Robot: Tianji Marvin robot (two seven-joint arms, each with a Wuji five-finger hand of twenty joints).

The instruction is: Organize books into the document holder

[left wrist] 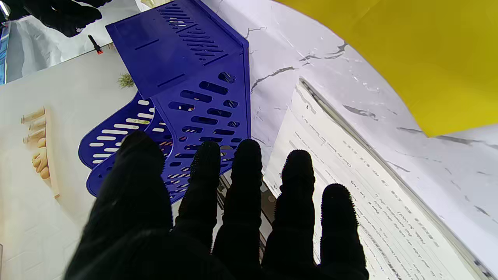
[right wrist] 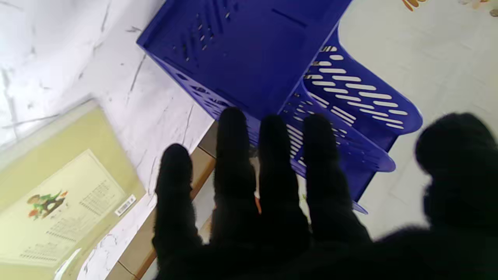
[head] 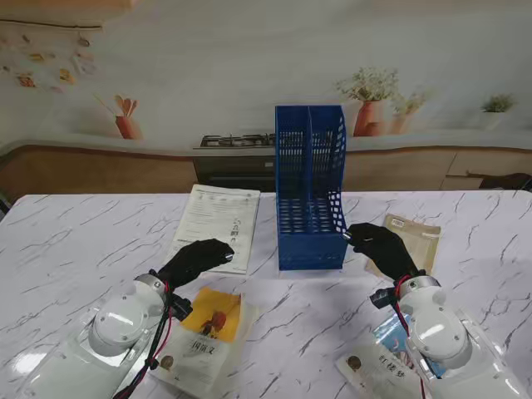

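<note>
Only the stand view shows the blue-covered book.

Document holder: one, blue, with two compartments
Books: four — white, yellow, beige, blue-covered
Gloved hands: two — left, right

The yellow book, near on the left, carries a title reading roughly 国语文. The book near on the right shows dark characters reading roughly 红楼梦. Lines of print cover the white booklet and the beige book, all illegible.
</note>
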